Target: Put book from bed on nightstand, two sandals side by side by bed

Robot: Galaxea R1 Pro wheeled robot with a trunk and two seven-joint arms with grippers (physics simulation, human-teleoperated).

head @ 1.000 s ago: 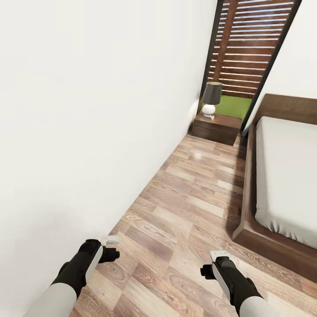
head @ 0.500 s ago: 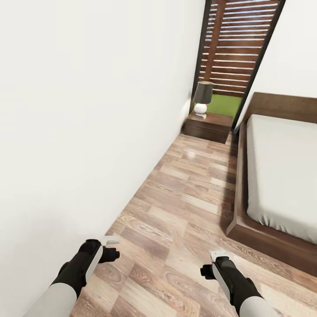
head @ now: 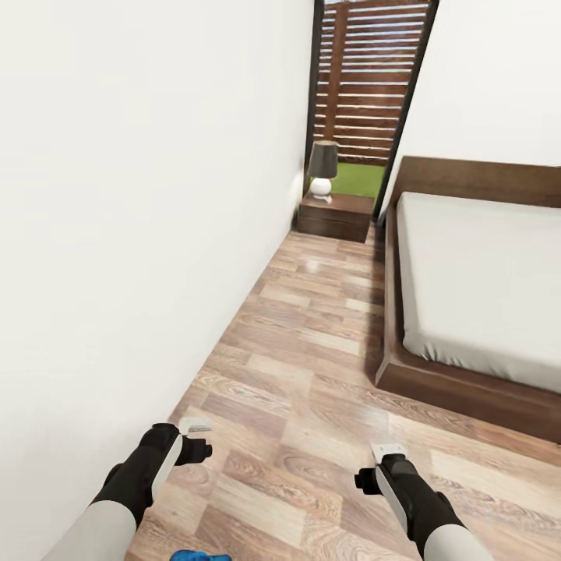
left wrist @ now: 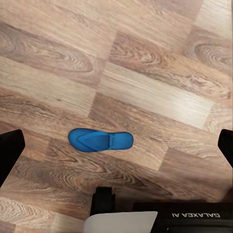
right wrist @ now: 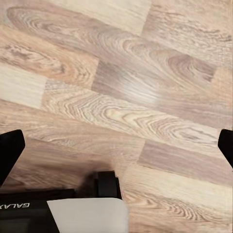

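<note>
A blue sandal [left wrist: 100,140] lies flat on the wood floor [head: 312,366] beneath the spread-apart left gripper [left wrist: 116,145], near the bed [head: 475,288]; the right gripper [right wrist: 116,145] also gapes empty.

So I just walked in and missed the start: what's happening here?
Nothing is being handled yet. The robot stands on the wood floor between a white wall and the bed, both grippers open and empty: left gripper, right gripper. One blue sandal lies flat on the floor under the left arm. A nightstand with a lamp sits ahead.
</note>
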